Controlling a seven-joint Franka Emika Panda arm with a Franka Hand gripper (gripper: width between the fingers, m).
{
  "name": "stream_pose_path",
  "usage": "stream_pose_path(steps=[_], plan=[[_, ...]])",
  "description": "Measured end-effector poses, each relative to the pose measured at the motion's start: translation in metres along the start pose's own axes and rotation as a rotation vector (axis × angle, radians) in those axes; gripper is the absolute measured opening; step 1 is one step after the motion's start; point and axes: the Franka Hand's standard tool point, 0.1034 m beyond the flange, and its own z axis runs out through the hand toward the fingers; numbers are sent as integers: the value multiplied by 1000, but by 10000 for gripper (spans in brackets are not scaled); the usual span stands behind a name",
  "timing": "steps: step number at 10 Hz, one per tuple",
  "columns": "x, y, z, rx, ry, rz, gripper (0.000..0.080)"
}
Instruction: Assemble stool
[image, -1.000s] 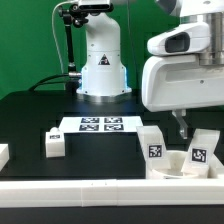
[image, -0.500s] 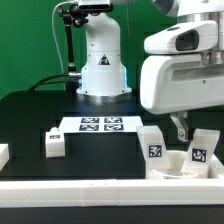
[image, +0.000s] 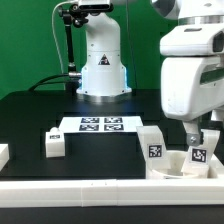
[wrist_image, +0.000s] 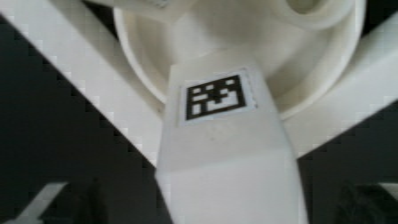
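Observation:
The stool's round white seat (image: 168, 170) lies at the exterior view's lower right, by the front rail. Two tagged white legs stand at it: one (image: 152, 144) on its left side and one (image: 201, 150) on its right. My gripper (image: 195, 136) hangs just above the right leg, open and holding nothing. In the wrist view that tagged leg (wrist_image: 217, 110) runs down the middle over the seat's round rim (wrist_image: 196, 35). The dark fingers (wrist_image: 36, 205) of my gripper (wrist_image: 205, 208) sit apart on either side of it. A loose leg (image: 54, 143) lies further left.
The marker board (image: 100, 124) lies flat in front of the arm's white base (image: 100, 65). Another white part (image: 3, 153) shows at the left edge. A long white rail (image: 90, 190) runs along the table's front edge.
The hand has turned about its wrist but hardly shifted, and the fingers still sit at about the same height, over the right leg. The jaws stayed open. The parts have not moved.

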Motion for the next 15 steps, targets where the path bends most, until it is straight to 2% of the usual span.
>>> stream_pose_path(steps=[3,6,7,8,11,15], plan=[[-11,8,2,-11,-22,-224,649],[-17,9,8,-10,-36,-216,649],[-18,10,7,-10,-36,-215,536],[-18,10,8,-9,-36,-212,352],[-19,9,7,-5,-39,-180,343],[-24,13,6,-4,-45,214,343]])
